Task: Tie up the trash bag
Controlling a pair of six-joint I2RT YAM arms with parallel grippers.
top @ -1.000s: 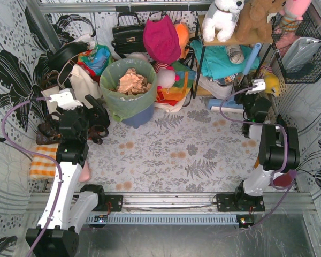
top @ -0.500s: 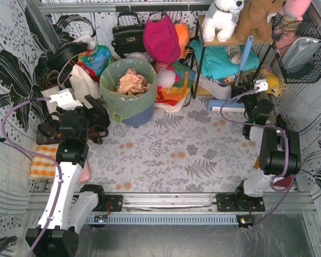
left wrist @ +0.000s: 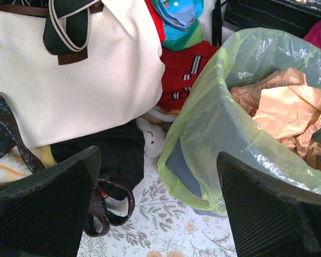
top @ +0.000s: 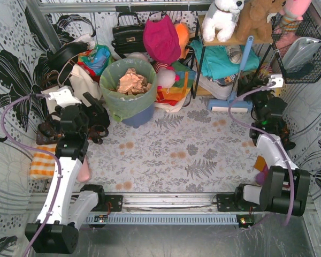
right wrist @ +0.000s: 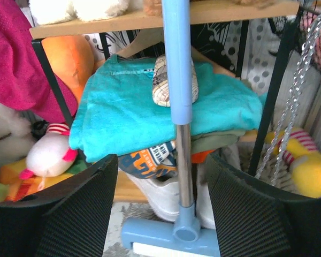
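- Two grippers, both with fingers spread wide and holding nothing.
- Left gripper (top: 96,110) hangs just left of the bin (top: 140,115) and points at its side. It touches neither the bin nor the bag.
- Right gripper (top: 250,81) is well right of the bin, facing a blue mop handle (right wrist: 177,64) that stands beyond its fingers.
- Trash bag (left wrist: 214,123) lines the bin. Its rim is folded down over the outside, and a loose fold hangs on the side nearest the left gripper.
- Its mouth gapes open, with crumpled paper (left wrist: 278,107) heaped inside.
- Tote (left wrist: 80,85) lies just left of the bin, beyond the left gripper.
- Progress, as I judge it: nothing is done yet. The bag is not gathered, lifted or knotted.
- Left to do: take hold of the rim or handles on both sides, pull them off the bin, bring them together over the paper and tie them. The right arm must first cross over to the bin.
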